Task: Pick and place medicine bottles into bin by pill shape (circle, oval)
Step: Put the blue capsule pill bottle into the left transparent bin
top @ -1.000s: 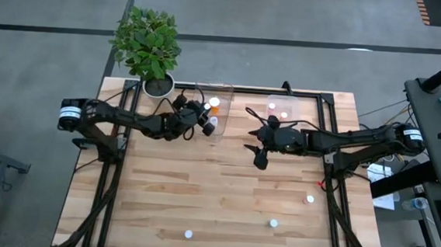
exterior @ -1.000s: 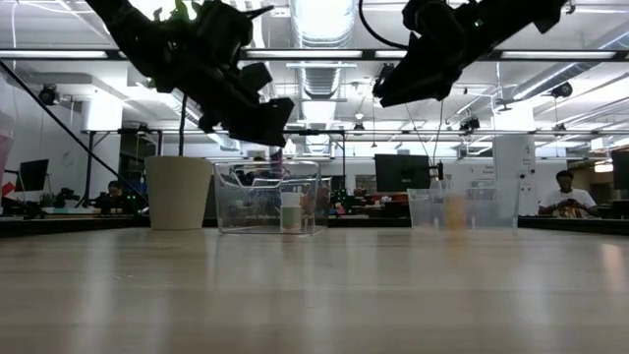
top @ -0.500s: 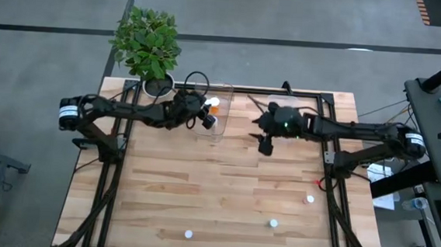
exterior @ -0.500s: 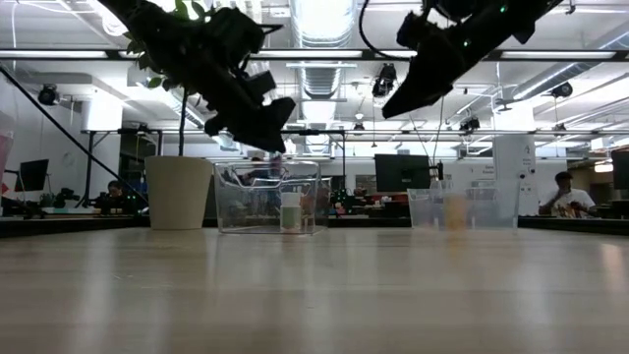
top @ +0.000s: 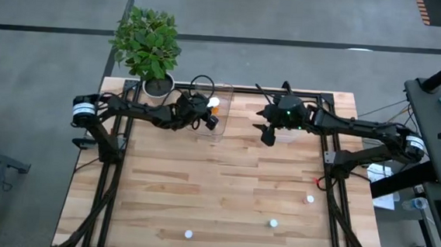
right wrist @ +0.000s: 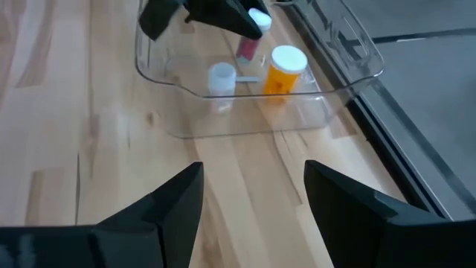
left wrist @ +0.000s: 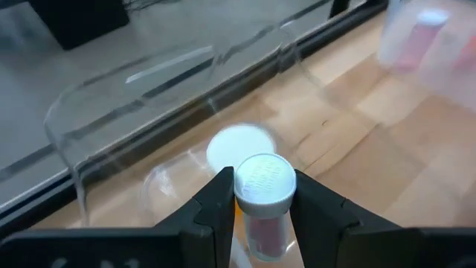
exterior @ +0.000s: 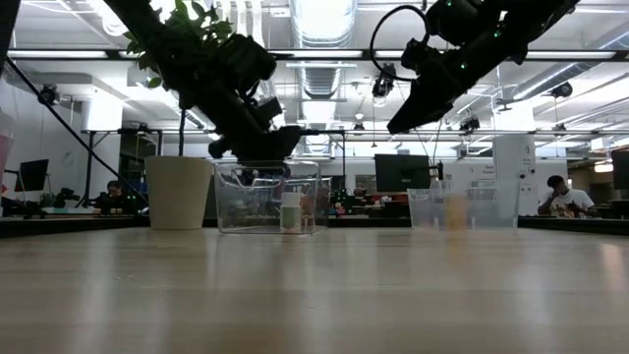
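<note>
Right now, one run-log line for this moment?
left hand: shut on bottle, over left tub | right hand: open, empty | three bottles loose on table

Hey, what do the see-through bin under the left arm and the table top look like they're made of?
The clear bin looks like glossy transparent plastic: you see the bottles and boards through its walls, and its rim catches highlights. The table looks like light, smooth-finished wood: butcher-block strips with visible grain and seams. Neither can be confirmed by look alone.
</note>
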Robot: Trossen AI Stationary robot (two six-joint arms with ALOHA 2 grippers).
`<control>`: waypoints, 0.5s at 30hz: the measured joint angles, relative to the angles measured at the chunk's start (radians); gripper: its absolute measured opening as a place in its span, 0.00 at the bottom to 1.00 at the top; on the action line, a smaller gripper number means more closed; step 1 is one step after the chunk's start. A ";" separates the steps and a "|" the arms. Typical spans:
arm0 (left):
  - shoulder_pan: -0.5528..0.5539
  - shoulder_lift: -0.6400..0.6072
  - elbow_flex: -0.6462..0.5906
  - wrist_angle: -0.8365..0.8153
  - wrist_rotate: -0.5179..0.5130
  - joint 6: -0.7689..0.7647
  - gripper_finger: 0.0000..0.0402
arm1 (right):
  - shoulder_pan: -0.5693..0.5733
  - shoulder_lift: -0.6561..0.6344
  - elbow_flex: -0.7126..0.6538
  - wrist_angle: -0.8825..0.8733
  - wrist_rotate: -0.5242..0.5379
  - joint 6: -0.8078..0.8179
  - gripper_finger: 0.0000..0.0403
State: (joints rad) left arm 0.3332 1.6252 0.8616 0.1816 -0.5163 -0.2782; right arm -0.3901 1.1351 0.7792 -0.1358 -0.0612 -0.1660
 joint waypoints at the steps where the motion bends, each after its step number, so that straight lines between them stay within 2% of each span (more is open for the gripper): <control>1: 0.001 0.010 0.000 0.001 -0.016 0.001 0.23 | 0.000 0.000 -0.001 0.001 0.000 0.005 0.56; 15: 0.019 0.108 0.000 0.088 -0.042 0.002 0.23 | 0.000 0.000 -0.002 0.003 0.000 0.016 0.56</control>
State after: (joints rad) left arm 0.3520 1.7337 0.8612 0.2694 -0.5587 -0.2764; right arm -0.3897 1.1351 0.7776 -0.1333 -0.0610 -0.1497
